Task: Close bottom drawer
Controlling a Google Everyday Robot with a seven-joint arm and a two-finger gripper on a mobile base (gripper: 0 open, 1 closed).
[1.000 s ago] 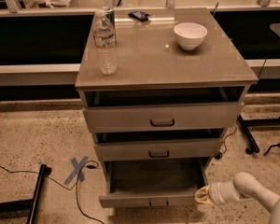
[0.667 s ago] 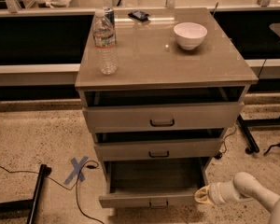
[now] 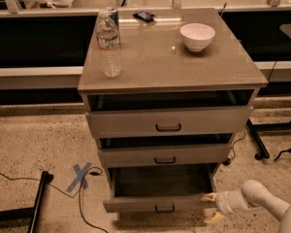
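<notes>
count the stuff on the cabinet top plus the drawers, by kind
drawers: 3 (top drawer, middle drawer, bottom drawer)
water bottle: 1
can behind it: 1
white bowl: 1
small dark object: 1
tool: 1, open, at the bottom drawer's right front corner
total: 8

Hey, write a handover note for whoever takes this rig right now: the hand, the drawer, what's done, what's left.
Hand: open, low at the right end of the bottom drawer's front, upper finger by its corner.
Bottom drawer: pulled well out, farther than the two drawers above.
Done: hand is in place at the drawer front; nothing closed yet.
Left: push the bottom drawer fully in, then back the hand away.
</notes>
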